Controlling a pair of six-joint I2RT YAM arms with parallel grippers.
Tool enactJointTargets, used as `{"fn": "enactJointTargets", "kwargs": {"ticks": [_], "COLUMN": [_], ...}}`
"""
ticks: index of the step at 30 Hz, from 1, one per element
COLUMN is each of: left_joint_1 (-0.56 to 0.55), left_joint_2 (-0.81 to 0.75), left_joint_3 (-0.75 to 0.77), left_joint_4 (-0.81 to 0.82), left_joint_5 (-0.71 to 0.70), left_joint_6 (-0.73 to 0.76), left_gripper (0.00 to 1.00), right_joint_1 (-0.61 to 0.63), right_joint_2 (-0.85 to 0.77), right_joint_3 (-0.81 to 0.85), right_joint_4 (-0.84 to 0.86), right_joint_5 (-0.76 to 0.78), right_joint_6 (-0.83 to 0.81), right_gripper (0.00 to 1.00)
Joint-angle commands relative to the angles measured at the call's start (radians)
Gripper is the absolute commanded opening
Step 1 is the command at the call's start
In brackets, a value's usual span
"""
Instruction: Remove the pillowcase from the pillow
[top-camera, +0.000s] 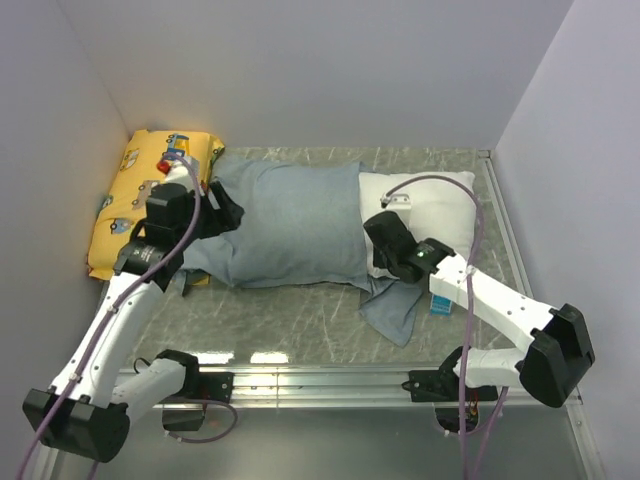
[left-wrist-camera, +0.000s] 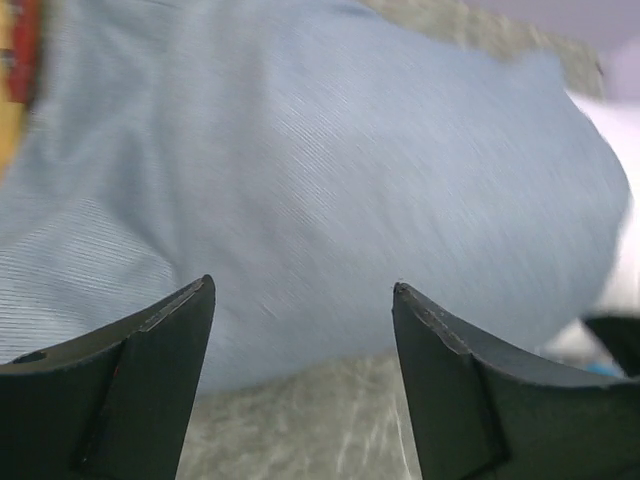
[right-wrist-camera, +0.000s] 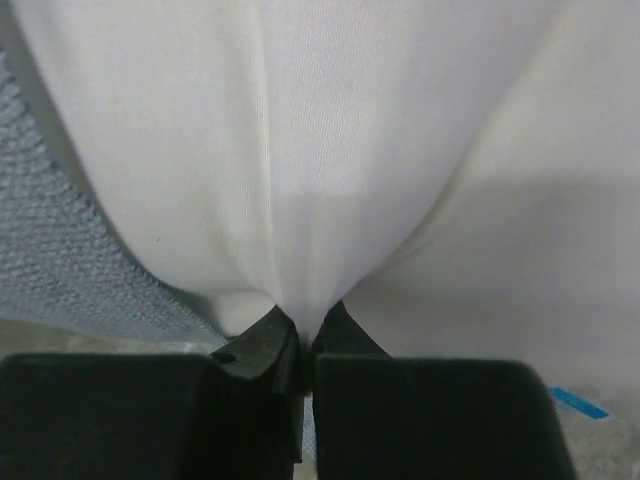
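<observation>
The blue-grey pillowcase (top-camera: 290, 222) lies across the table middle and covers the left part of the white pillow (top-camera: 432, 205), whose right end sticks out bare. A loose flap of the case (top-camera: 395, 310) trails toward the front. My right gripper (top-camera: 383, 240) is shut, pinching a fold of the white pillow (right-wrist-camera: 300, 200) at the case's open edge; case fabric (right-wrist-camera: 60, 270) shows at its left. My left gripper (top-camera: 222, 215) is open at the case's left end, its fingers (left-wrist-camera: 160, 350) apart well above the table with the case (left-wrist-camera: 320, 160) ahead of them, holding nothing.
A yellow vehicle-print pillow (top-camera: 140, 195) lies against the left wall beside the left arm. Walls enclose the left, back and right. A small blue tag (top-camera: 440, 303) lies near the right wrist. A metal rail (top-camera: 320, 375) runs along the front edge.
</observation>
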Motion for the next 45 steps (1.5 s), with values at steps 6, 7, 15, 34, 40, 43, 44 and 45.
{"fn": "enactJointTargets", "kwargs": {"ticks": [6,7,15,34,40,43,44,45], "left_joint_1": [-0.407,-0.480,-0.753,-0.779,-0.777,-0.777,-0.777,-0.777], "left_joint_2": [-0.046,-0.037,0.096,0.196,0.300,0.340,0.346,0.346], "left_joint_3": [-0.142,-0.188,-0.233,-0.307,-0.248,-0.198,-0.172,-0.158], "left_joint_4": [0.049,0.096,0.232,0.479,0.512,0.517,0.506,0.494], "left_joint_5": [-0.177,-0.186,-0.424,-0.662,-0.761,-0.811,-0.821,-0.829], "left_joint_6": [-0.066,-0.084,-0.256,-0.502,-0.451,-0.408,-0.388,-0.379], "left_gripper": [0.77,0.77,0.80,0.91,0.67,0.25,0.16,0.01], "right_joint_1": [-0.003,-0.003,-0.004,-0.003,-0.003,-0.001,-0.001,-0.001], "right_joint_2": [-0.034,-0.024,-0.023,-0.064,-0.061,-0.060,-0.061,-0.063], "right_joint_3": [0.329,0.355,0.486,0.527,0.549,0.553,0.555,0.553], "right_joint_4": [-0.153,-0.185,-0.247,-0.291,-0.299,-0.302,-0.305,-0.305], "right_joint_5": [0.008,0.010,0.013,0.008,0.002,0.002,0.008,0.013], "right_joint_6": [-0.068,-0.069,-0.090,-0.093,-0.093,-0.095,-0.096,-0.098], "right_gripper": [0.00,0.00,0.00,0.00,0.00,0.00,0.00,0.00]}}
